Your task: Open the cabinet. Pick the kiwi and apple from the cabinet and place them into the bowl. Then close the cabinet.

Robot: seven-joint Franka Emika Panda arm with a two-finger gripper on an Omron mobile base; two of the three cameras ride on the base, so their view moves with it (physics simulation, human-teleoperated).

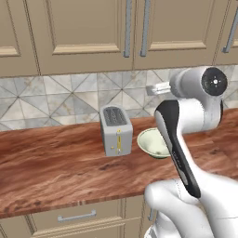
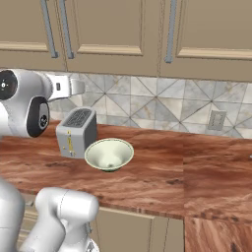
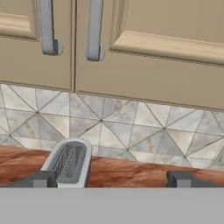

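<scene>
Tan raised-panel doors of the cabinet (image 1: 93,32) are both shut, their long silver bar handles (image 3: 94,30) meeting at the middle seam. The kiwi and apple are presumably behind them; neither can be confirmed from here.

The gripper (image 3: 111,179) faces the wall, its two dark finger tips standing far apart with nothing between them. In the hand view the handle ends sit up and to the left of that gap. The hand is low, at backsplash height under the door edge, so it likely has to rise and shift toward the handles before any pull.

Reddish wood counter (image 1: 56,167) carries a silver toaster (image 1: 116,131) and, just beside it, the pale cream-green bowl (image 2: 109,153). The bowl is upright and bare inside, mouth open to receive fruit, sitting below the doors so the carry down should be short.

Judgement: first step, opening the doors, not yet begun. Wide jaws suit closing around one bar. The two bars are close together, so there is a risk of catching both.

Tiled backsplash (image 2: 162,106) carries a wall outlet (image 2: 215,120) off to the right.
</scene>
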